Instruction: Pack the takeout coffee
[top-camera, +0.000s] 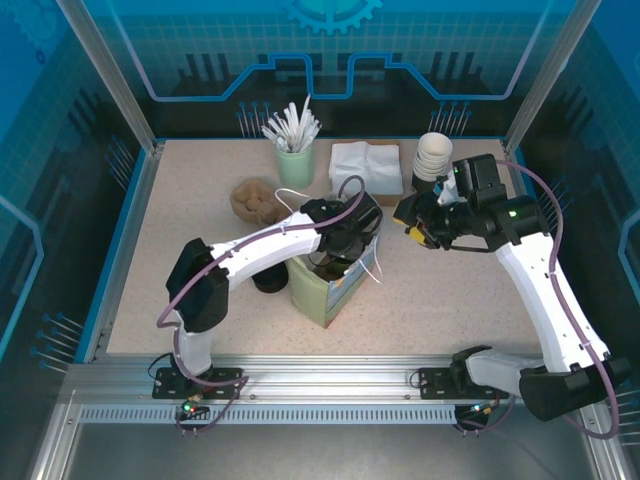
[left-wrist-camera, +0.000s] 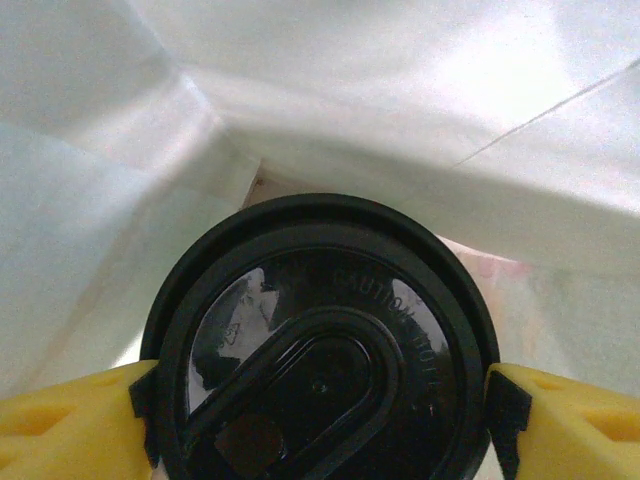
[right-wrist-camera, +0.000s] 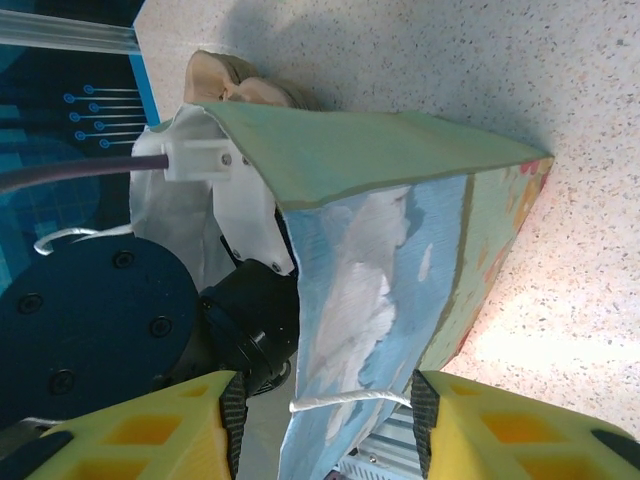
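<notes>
Glossy round black lid (left-wrist-camera: 320, 350) sits between left hand's (left-wrist-camera: 320, 405) yellow fingers (left-wrist-camera: 60, 430), grip unclear; right hand (right-wrist-camera: 328, 420) half open.

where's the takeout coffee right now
Left wrist view: the takeout coffee sits inside the paper bag, between the left end effector's fingers; overhead, that bag stands at the table's middle.

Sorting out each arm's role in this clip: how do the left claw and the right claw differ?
The left claw is down inside the paper bag; the right claw hangs outside it, above the table. The left claw has the black lid of the takeout coffee between its pads, at the rim on both sides; the right claw stands half open on nothing. Both have yellow fingers with black pads.
</notes>
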